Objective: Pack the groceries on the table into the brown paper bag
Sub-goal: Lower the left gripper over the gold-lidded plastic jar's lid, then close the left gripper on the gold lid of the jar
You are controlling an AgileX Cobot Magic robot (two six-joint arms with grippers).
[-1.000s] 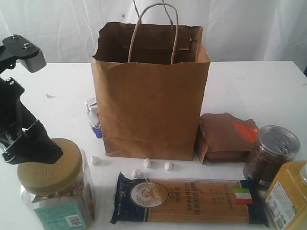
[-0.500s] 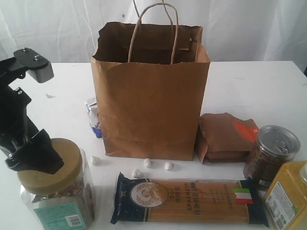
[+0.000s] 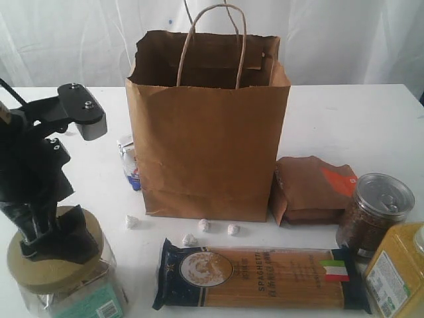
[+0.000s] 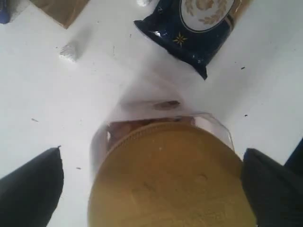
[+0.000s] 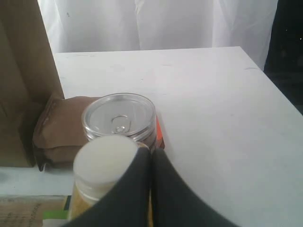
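spaghetti pack point(image 3: 262, 278): reads SPAGHETTI, Italian flag point(image 3: 335, 270) | pouch point(image 3: 311, 189): orange label

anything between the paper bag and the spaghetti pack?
Three small white bits lying on the otherwise bare table, seen in the exterior view.

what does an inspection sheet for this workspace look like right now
surface: large white flat tabletop, faint marks
job's things: tall brown kraft paper bag upright, middle; tan-lidded clear jar, blue-ended spaghetti pack, orange-labelled brown pouch, silver-lidded jar, white-capped bottle of yellow grains all outside it on the table
clutter: small white pebble-like bits in front of bag; small blue-and-white item by its left edge
hands: left hand open, fingers straddling the tan lid; right hand shut, empty, by the white cap
cables: thin dark line beside left arm, maybe a lead
surroundings: white curtain behind table
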